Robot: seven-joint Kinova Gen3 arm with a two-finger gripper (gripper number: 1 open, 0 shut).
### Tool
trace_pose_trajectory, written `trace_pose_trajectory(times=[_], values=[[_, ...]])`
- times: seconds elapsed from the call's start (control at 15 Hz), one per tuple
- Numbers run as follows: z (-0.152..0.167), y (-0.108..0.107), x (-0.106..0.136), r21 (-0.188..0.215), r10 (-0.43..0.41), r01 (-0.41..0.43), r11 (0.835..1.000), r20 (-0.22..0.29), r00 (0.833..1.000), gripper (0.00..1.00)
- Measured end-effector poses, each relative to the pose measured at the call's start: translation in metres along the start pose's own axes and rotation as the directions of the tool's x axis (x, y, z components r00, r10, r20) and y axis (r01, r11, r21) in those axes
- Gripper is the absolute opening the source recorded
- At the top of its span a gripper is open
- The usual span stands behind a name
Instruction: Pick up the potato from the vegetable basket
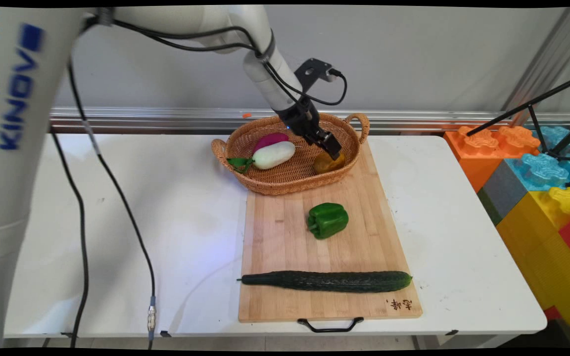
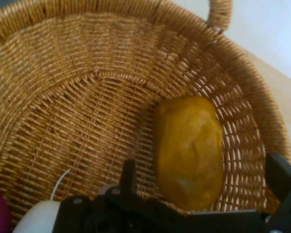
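In the basket (image 1: 285, 180) | hand (image 1: 333, 151) open, fingers astride potato (image 2: 189, 150) | radish (image 1: 273, 155) beside

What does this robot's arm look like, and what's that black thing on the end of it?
The arm is made of smooth white rounded tubes, with KINOVA in blue letters on the big link at the left. Black cables hang from it and trail down past the table. A black bracket sticks out near the wrist. The black thing is its gripper: a jointed linkage ending in two blocky fingers.

Tool (image 1: 333, 150) reaches potato (image 1: 325, 163) inside wicker basket (image 1: 285, 184).
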State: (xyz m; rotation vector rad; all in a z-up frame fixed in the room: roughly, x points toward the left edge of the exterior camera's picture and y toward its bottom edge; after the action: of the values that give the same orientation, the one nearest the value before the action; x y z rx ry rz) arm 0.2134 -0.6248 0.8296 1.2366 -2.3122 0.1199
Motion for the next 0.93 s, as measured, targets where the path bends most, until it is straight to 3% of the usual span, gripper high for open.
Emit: trace_pose_trajectory(times=[0.47,0.87,0.93], values=[[0.038,-0.012,0.005,-0.005,-0.083,0.083,0.997,0.035,0.996,1.0],[0.057,-0.014,0.007,-0.027,-0.105,0.107,0.994,0.049,0.993,1.0],[0.058,-0.013,0.007,-0.03,-0.103,0.105,0.994,0.049,0.993,0.0]])
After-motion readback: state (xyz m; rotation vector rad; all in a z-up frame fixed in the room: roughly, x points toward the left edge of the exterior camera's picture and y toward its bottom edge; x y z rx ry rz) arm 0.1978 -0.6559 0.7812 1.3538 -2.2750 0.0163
